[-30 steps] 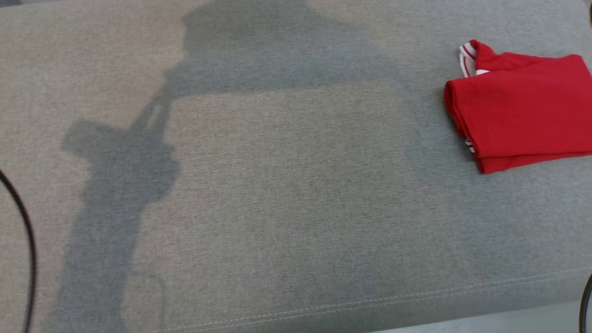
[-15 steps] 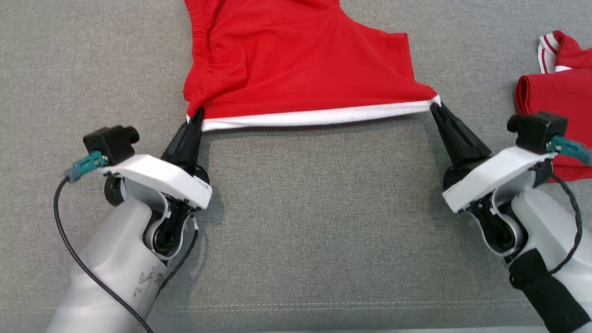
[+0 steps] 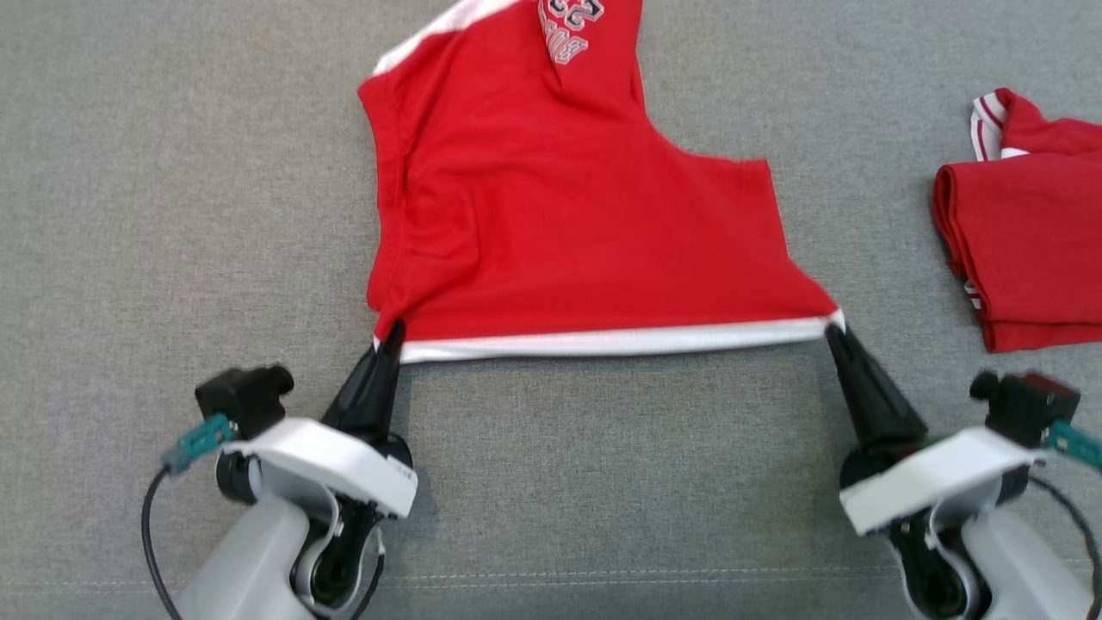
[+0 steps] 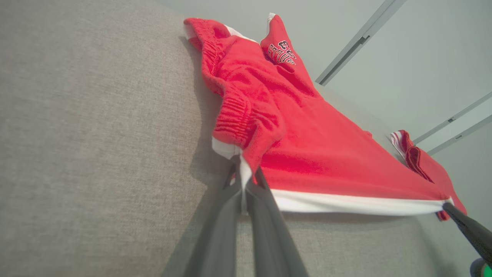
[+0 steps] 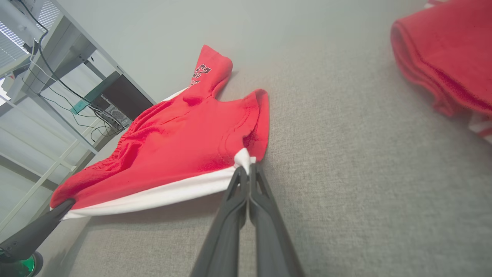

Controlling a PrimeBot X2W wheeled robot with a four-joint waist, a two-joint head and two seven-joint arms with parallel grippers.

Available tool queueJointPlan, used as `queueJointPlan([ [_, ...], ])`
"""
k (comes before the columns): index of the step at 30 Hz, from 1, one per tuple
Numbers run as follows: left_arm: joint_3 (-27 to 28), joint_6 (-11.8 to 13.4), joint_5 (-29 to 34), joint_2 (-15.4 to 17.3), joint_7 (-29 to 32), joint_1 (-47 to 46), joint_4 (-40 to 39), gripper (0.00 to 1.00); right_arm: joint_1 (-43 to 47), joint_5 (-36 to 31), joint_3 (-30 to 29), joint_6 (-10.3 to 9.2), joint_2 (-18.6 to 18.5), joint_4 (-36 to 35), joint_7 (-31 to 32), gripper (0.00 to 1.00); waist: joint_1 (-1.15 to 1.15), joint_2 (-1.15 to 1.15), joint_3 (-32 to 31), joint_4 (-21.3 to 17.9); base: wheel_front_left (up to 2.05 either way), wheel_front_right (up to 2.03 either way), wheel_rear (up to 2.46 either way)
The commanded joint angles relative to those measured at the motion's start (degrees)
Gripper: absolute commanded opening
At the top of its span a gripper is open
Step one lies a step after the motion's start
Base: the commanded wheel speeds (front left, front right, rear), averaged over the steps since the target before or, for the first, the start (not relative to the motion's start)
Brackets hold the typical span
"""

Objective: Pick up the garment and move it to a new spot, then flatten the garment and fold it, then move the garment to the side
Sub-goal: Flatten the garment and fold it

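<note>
The garment [image 3: 551, 224] is red and lies on a grey cushion [image 3: 172, 172], near the middle of the head view and reaching to its top edge. Its near edge is a white band [image 3: 620, 340], pulled into an almost straight line between the two grippers and lifted slightly clear of the fabric below, with a thin shadow under it. The far part narrows to a flap with a lettered print [image 3: 568, 26]. The garment's left edge is gathered and puckered.

The left gripper [image 3: 392, 336] has its jaws closed on the band's left corner. In the left wrist view the white cloth is nipped between the two dark fingers. The right gripper [image 3: 833, 331] is clamped on the right corner in the same way — its fingers are pressed together with the white tip caught between them. Both point away from the robot, angled slightly inward.

Well apart to the right, a second red cloth [image 3: 1024, 250] lies folded on the cushion, with white stripes at its far corner. A stitched seam [image 3: 603, 577] runs along the cushion's near edge.
</note>
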Motion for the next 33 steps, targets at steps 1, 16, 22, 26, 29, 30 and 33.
queueJointPlan([
  [1,3.5,1.89,0.74,3.5,-0.79,1.37,-1.8,0.0,3.15,-0.57,-1.52,-0.34,-0.62,-1.72,-1.25,0.0,0.0,0.0,-0.85,-0.14,0.0,0.0,0.0],
  [16,4.64,10.1,0.5,7.19,2.45,16.64,-16.9,0.0,21.64,-8.79,-14.29,-0.34,9.1,-12.88,5.72,0.0,0.0,0.0,-4.28,-0.96,0.0,0.0,0.0],
  [22,4.1,10.57,-0.47,8.94,6.21,17.49,-21.06,0.0,23.03,-10.74,-17.22,-0.34,11.39,-17.56,11.13,0.0,0.0,0.0,-4.45,-1.2,0.0,0.0,0.0],
  [26,4.44,5.6,-2.43,11.68,14.38,3.71,-19.3,0.0,6.22,-10.49,-16.28,-0.34,8.76,-13.58,17.16,0.0,0.0,0.0,-3.96,-1.44,0.0,0.0,0.0],
  [29,7.76,2.02,-3.51,14.55,20.13,-16.16,-11.36,0.0,-18.89,-12.83,-14.62,-0.34,5.02,-6.84,17.18,0.0,0.0,0.0,-3.98,-2.71,0.0,0.0,0.0],
  [30,9.36,1.33,-3.64,14.79,20.23,-23.36,-8.67,0.0,-27.41,-14.03,-14.31,-0.34,4.06,-3.69,16.57,0.0,0.0,0.0,-4.1,-3.11,0.0,0.0,0.0],
  [33,11.39,1.02,0.11,15.51,17.1,-41.57,-1.11,0.0,-47.49,-15.76,-13.92,-0.34,3.66,4.63,12.91,0.0,0.0,0.0,-4.87,-4.1,0.0,0.0,0.0],
])
